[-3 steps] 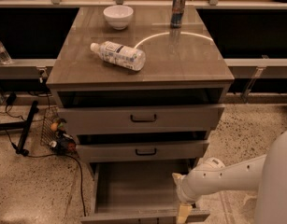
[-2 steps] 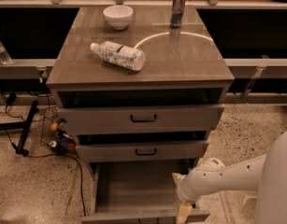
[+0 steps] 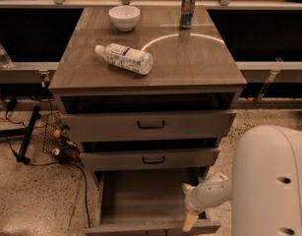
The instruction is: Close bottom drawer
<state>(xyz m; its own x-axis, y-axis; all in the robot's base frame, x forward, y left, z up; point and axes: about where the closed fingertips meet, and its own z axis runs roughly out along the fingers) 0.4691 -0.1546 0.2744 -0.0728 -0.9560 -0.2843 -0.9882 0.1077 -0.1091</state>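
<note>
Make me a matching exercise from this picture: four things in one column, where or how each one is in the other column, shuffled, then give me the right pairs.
Things
1. white bowl
2. plastic bottle
3. bottom drawer
4. gripper

Place or state
A. pulled far out, open
B. lying on its side on the cabinet top
C. low down at the open drawer's front right corner
D. standing upright near the back of the top

Pairs: 1-D, 2-B, 3-A, 4-C

White arm (image 3: 209, 193) bent forward — claw (image 3: 191, 221) low, pointing down.
</note>
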